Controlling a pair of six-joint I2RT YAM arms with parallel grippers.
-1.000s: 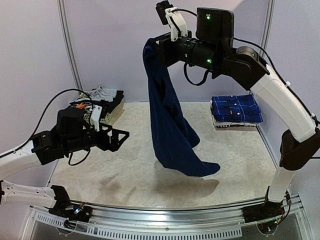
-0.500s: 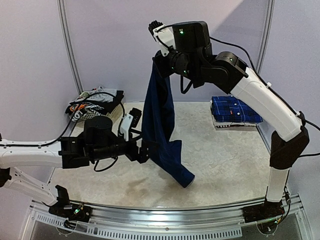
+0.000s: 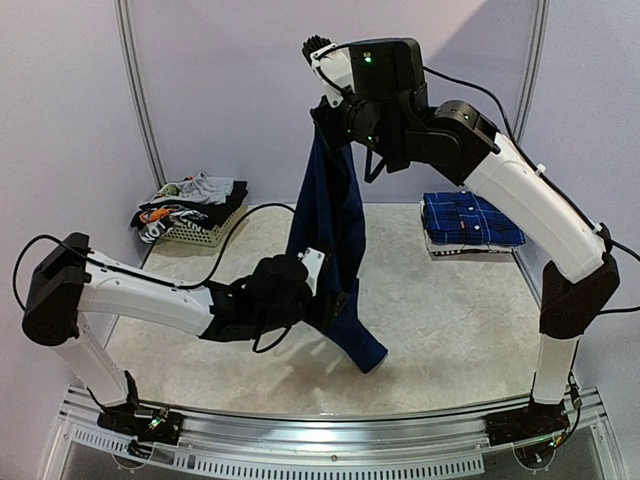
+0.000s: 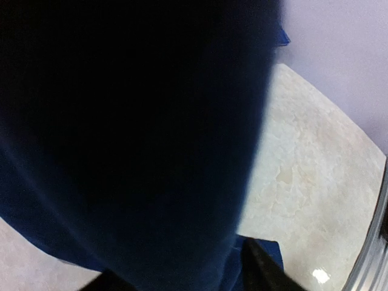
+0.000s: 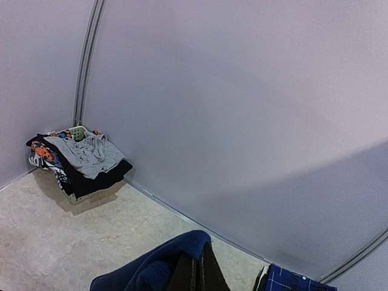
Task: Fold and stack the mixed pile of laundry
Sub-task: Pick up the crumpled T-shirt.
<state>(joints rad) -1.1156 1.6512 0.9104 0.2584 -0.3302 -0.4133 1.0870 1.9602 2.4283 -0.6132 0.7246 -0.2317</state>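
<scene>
A navy garment (image 3: 335,230) hangs in a long drape from my right gripper (image 3: 322,100), which is held high above the table and shut on the garment's top edge (image 5: 157,267). Its lowest corner trails near the table. My left gripper (image 3: 325,287) is pressed into the lower part of the drape. In the left wrist view the dark cloth (image 4: 133,133) fills the picture and lies between the two fingers (image 4: 259,271); their grip is unclear. The mixed laundry pile (image 3: 190,203), grey, black and orange-white, sits heaped at the back left.
A folded blue plaid shirt (image 3: 470,218) lies on a pale piece at the back right. The pile rests on a white slatted basket (image 3: 208,236) by the left wall. A metal rail (image 3: 320,450) borders the near edge of the table (image 3: 460,320).
My left arm swung right from the left side and pushed its gripper into the garment's lower part. The right arm turned a little, and the drape now hangs narrower.
</scene>
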